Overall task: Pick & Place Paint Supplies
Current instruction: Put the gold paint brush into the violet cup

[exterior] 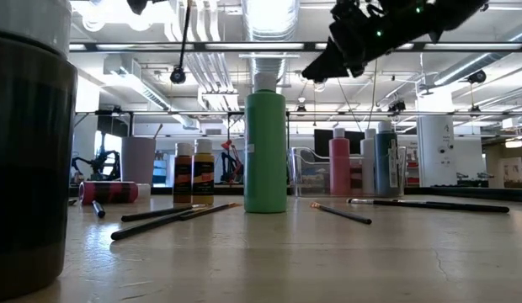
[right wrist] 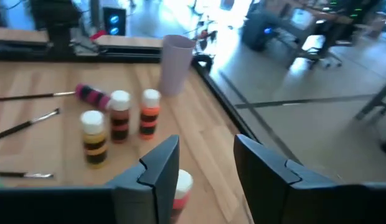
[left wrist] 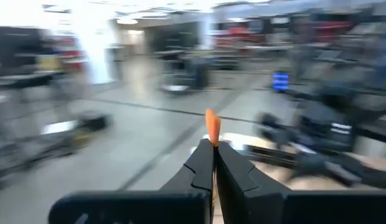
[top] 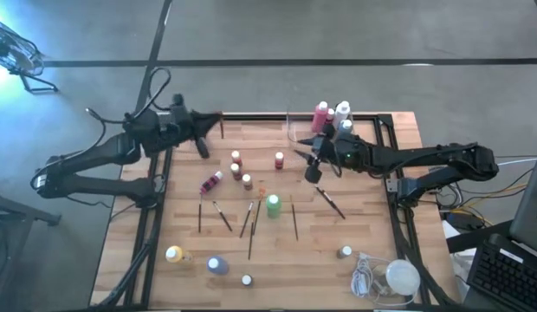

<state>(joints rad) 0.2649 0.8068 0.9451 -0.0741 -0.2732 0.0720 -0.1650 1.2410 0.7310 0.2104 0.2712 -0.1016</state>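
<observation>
Dark bottle point(exterior: 29, 143) foreground | left gripper point(left wrist: 213, 144) clamps orange-tipped paintbrush point(left wrist: 212, 127) | right gripper point(right wrist: 205, 163) fingers apart, holding nothing

Green bottle point(top: 273, 205) upright mid-table; paintbrushes point(top: 249, 227) flat alongside; pink bottle point(top: 211, 182) on side.

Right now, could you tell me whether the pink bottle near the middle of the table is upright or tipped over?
Tipped over: the pink bottle lies on its side on the table, while the nearby bottles stand upright.

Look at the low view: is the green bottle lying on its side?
No, the green bottle stands upright on the table, its pale cap on top, with brushes lying beside its base.
</observation>
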